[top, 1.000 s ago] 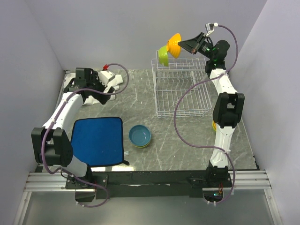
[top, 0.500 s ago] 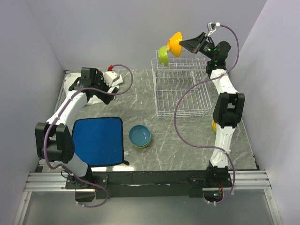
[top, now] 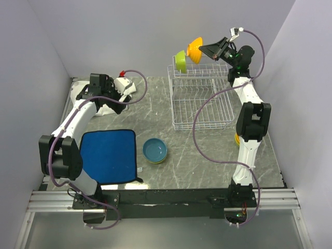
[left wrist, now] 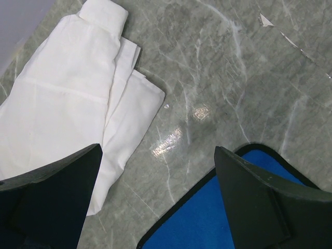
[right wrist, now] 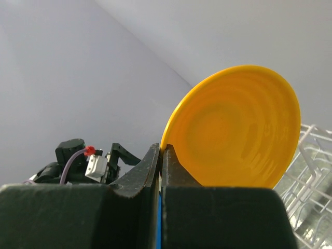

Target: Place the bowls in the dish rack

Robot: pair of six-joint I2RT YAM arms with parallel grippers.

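- A glossy blue bowl [top: 155, 149] sits mouth-up, nested in a yellow-green bowl [top: 155, 162] on the tabletop [top: 207, 150], just beside the blue mat [top: 108, 155].
- The left end effector [left wrist: 157, 155] hangs with its fingers spread wide, near a white cloth [left wrist: 57, 114].
- Farther back stands the white wire dish rack [top: 202, 104], with a lime green bowl [top: 180, 61] on edge at its top tier.
- The right end effector [right wrist: 162, 155], pressed together, pinches the rim of a round orange bowl [right wrist: 238, 129] above the rack.

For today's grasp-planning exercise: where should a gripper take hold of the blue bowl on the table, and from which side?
Probably its rim, from above: the blue bowl sits upright, mouth up, nested in another bowl, so one finger inside and one outside pinches the wall.
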